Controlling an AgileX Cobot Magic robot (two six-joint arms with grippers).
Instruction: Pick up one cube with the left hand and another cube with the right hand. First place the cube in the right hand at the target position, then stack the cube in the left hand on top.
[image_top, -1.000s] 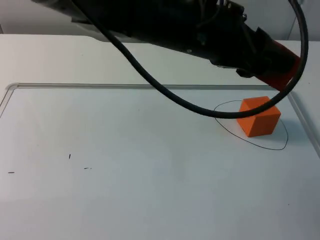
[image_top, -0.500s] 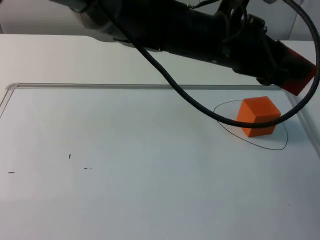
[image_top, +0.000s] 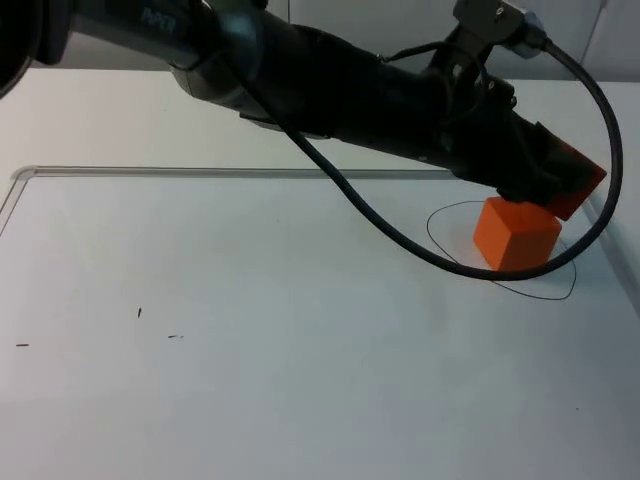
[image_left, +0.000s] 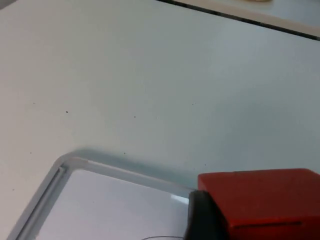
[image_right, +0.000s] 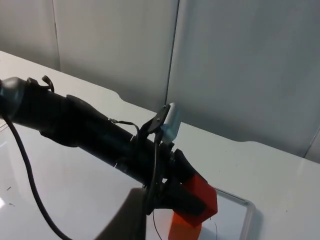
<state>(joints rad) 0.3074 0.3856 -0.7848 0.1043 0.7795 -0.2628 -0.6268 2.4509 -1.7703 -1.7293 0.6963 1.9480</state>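
An orange cube (image_top: 515, 235) sits on the table inside a hand-drawn black ring (image_top: 545, 297). My left arm reaches across from the upper left, and my left gripper (image_top: 555, 182) is shut on a red cube (image_top: 572, 180), held just above and behind the orange cube's top. Whether the two cubes touch cannot be told. In the left wrist view the red cube (image_left: 265, 200) sits against a black finger (image_left: 202, 220). The right wrist view shows the red cube (image_right: 200, 196) over the orange cube (image_right: 184, 230). My right gripper (image_right: 125, 220) waits high off to the side.
A clear raised frame (image_top: 200, 172) borders the work area, its right edge (image_top: 600, 215) close beside the ring. The frame's corner (image_left: 65, 162) also appears in the left wrist view. Small dark marks (image_top: 139, 313) dot the white surface at the left. A grey partition wall (image_right: 225, 60) stands behind.
The left gripper with the red cube swung right past the orange cube, then came back and down to sit close over it. The orange cube has not moved.
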